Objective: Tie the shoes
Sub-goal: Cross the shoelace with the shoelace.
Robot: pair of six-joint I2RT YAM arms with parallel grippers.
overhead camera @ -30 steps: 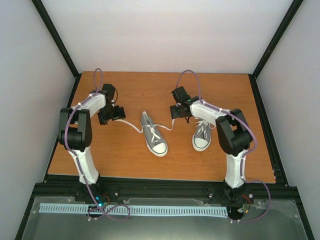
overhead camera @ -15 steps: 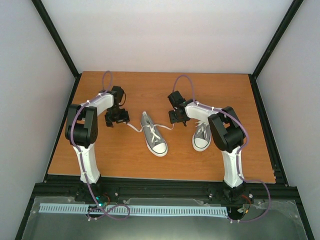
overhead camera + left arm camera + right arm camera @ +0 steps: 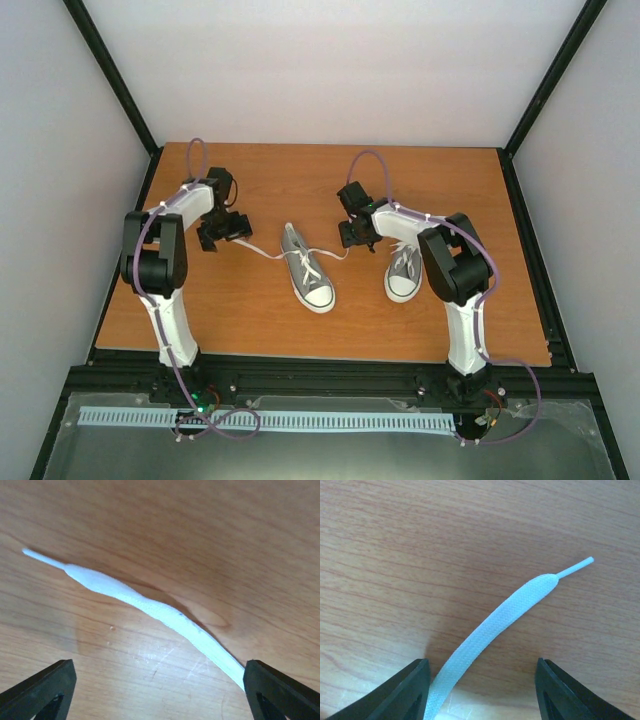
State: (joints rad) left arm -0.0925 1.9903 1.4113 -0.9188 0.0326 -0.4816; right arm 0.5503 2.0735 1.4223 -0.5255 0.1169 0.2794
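Two grey sneakers with white toe caps lie on the wooden table, one in the middle and one to the right. The middle shoe's white laces are spread out to both sides. My left gripper is open just above the table over the left lace end. In the left wrist view that lace runs diagonally and passes by the right fingertip, ungripped between the open fingers. My right gripper is open over the right lace end, which lies loose between its fingers.
Black frame rails and white walls enclose the table. The right arm's elbow hangs beside the right shoe. The table's back half is bare wood.
The left arm swung inward toward the middle shoe half a second ago and is now back out to the left. The right gripper came down closer to the table. The shoes have not moved.
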